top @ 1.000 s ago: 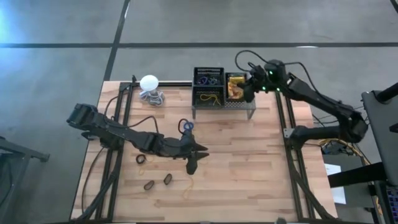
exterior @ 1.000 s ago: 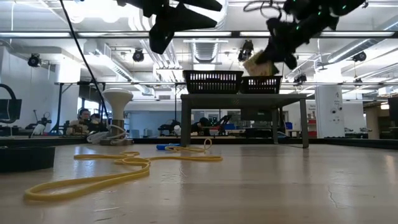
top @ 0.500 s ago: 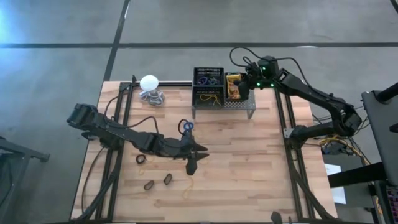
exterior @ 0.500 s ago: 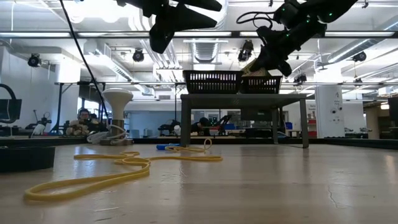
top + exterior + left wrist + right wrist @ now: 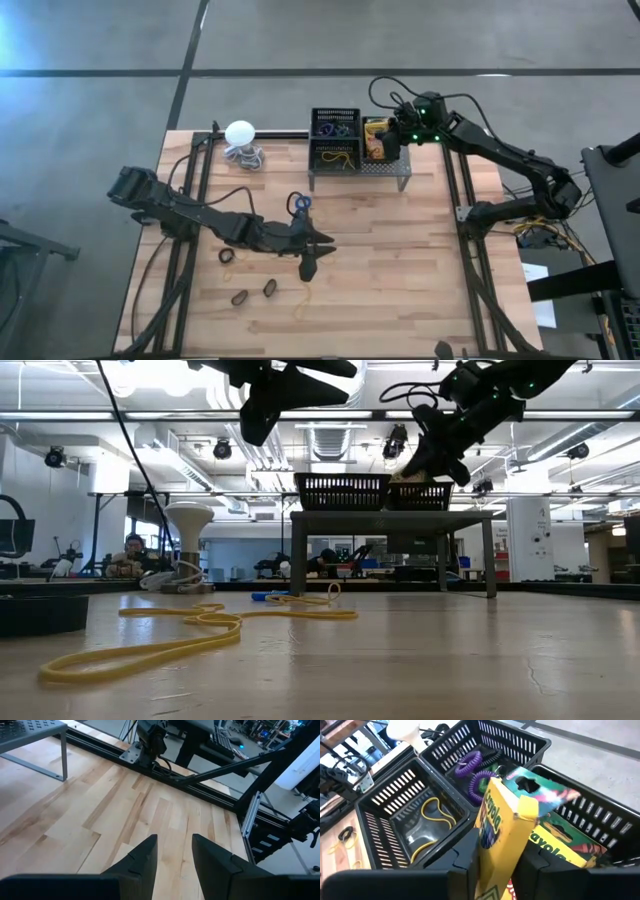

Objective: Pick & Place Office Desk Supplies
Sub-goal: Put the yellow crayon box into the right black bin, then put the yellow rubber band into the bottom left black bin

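My right gripper (image 5: 396,140) is over the right-hand black mesh bin (image 5: 378,128) on the grey stand, part open around a yellow-and-green crayon box (image 5: 500,820). A second crayon box (image 5: 555,845) lies in that bin. The near-left bin (image 5: 395,815) holds a yellow rubber band (image 5: 432,815); the far-left bin (image 5: 520,742) holds purple loops (image 5: 470,767). My left gripper (image 5: 308,262) hangs open above the table's middle, touching nothing. Loose bands lie flat on the table: blue (image 5: 299,203), yellow (image 5: 227,257) and three dark ones (image 5: 240,297). My right gripper has opened its two fingers on either side of the crayon box, by the box's yellow body (image 5: 492,855), at the end away from the open green flap (image 5: 535,790). The fingers come slanting down from above. The box is tilted, its flap end reaching out over the other box in the bin.
The grey perforated stand (image 5: 400,172) carries the bins at the table's far edge. A white ball with coiled cord (image 5: 241,135) sits to its left. Another yellow band (image 5: 303,303) lies near the table's near edge. Black rails (image 5: 455,200) run along both sides.
My right gripper has shifted a little toward the table's left and far edge over the right bin and tipped. The crayon box between its fingers, seen above the bin's rim in the low view a second ago, has sunk behind the rim.
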Controlling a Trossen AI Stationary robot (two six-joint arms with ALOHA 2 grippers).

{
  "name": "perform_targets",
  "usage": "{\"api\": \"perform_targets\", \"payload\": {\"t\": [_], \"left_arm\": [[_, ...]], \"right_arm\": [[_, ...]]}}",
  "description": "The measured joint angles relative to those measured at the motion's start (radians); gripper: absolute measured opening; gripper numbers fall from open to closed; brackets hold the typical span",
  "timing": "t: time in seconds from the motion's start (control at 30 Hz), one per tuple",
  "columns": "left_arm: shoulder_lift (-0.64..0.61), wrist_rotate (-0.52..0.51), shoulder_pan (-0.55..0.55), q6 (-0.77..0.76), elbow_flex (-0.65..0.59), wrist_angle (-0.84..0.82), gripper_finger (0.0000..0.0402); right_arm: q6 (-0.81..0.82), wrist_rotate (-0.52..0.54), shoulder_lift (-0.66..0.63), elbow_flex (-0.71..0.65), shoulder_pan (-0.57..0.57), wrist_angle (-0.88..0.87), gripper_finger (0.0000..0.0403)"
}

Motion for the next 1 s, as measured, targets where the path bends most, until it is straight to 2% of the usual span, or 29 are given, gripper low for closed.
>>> {"api": "perform_targets", "payload": {"t": [0.4, 0.53, 0.77, 0.9, 1.0], "left_arm": [[0.000, -0.001, 0.001, 0.000, 0.000, 0.000, 0.0127], [0.000, -0.002, 0.001, 0.001, 0.000, 0.000, 0.0127], [0.000, -0.003, 0.001, 0.001, 0.000, 0.000, 0.0127], [0.000, -0.004, 0.001, 0.001, 0.000, 0.000, 0.0127], [0.000, -0.011, 0.001, 0.001, 0.000, 0.000, 0.0127]], "right_arm": [[-0.093, 0.012, 0.000, -0.005, 0.000, -0.002, 0.0170], [-0.105, 0.063, -0.001, -0.005, 0.000, -0.006, 0.0192], [-0.148, 0.111, -0.054, 0.030, 0.000, -0.066, 0.0193], [-0.205, 0.268, -0.081, 0.116, 0.020, -0.234, 0.0182], [-0.257, 0.326, -0.093, 0.190, 0.065, -0.352, 0.0174]]}}
